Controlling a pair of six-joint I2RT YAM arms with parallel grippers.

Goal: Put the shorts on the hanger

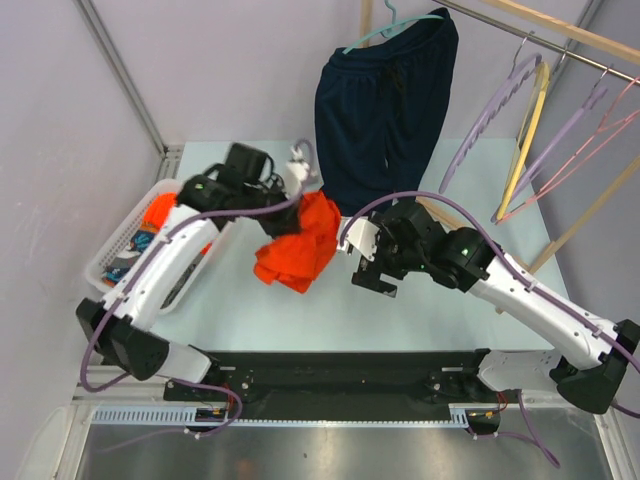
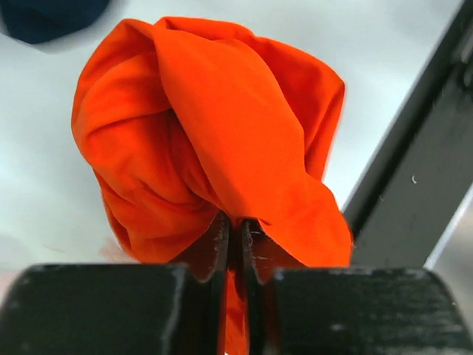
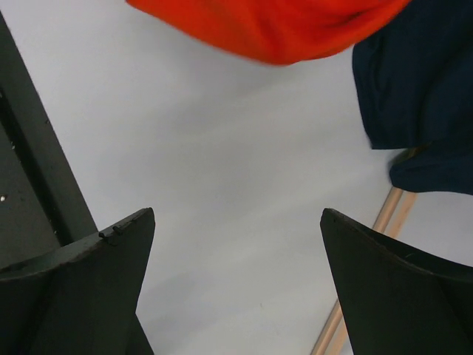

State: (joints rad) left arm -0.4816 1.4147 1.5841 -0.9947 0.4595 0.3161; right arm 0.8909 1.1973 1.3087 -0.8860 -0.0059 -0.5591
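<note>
Seen from above: a pale worktop (image 1: 300, 320) with two arms bolted at its near edge.

Clamped between the fingers of the left claw (image 1: 298, 205), over the middle of the worktop: a fold of the orange shorts (image 1: 298, 248). Bunched into a loose ball below that claw, hanging free. From the left wrist, a close look at the pinch: both fingers pressed together, orange cloth squeezed through the narrow slit between them.

Just to the right of the shorts: the right claw (image 1: 368, 268), fingers spread wide apart, holding nothing, angled down toward the worktop. From the right wrist, only the lower edge of the orange cloth along the top, clear of both fingers.

Well apart from the shorts, at the far right: the lavender hanger (image 1: 487, 122), hooked over a metal rail (image 1: 560, 28), with a yellow hanger (image 1: 527, 130) just beside it.

At the back: navy shorts (image 1: 385, 110) draped on a teal hanger (image 1: 385, 30).

At the left edge: a white basket (image 1: 105, 250) with orange and dark items inside.
</note>
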